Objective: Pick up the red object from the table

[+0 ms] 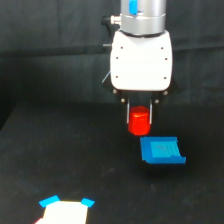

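The red object (pixel 139 122) is a small bright red-orange stubby block. It sits between the two thin fingers of my gripper (pixel 139 118), below the white gripper body (pixel 141 61). The fingers stand close against its sides and appear shut on it. Whether its base touches the black table (pixel 60 155) or hangs just above it I cannot tell.
A flat blue square piece (pixel 161 150) lies on the table just to the exterior view's right of the red object and nearer the camera. A white shape with blue corners (pixel 66 210) sits at the bottom edge, left of centre. A dark cloth backdrop stands behind.
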Motion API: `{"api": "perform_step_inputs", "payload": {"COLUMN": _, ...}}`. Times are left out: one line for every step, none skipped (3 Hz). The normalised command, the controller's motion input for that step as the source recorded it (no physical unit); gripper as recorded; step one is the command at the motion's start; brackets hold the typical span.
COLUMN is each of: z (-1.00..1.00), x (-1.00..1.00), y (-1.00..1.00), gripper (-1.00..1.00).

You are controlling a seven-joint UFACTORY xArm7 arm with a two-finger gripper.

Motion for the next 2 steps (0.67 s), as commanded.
{"api": "perform_step_inputs", "payload": {"z": -0.42, "x": 0.00, "y": -0.49, "gripper": -1.00}}
{"api": "perform_step_inputs", "payload": {"z": -0.25, "x": 0.16, "y": 0.13, "gripper": -1.00}}
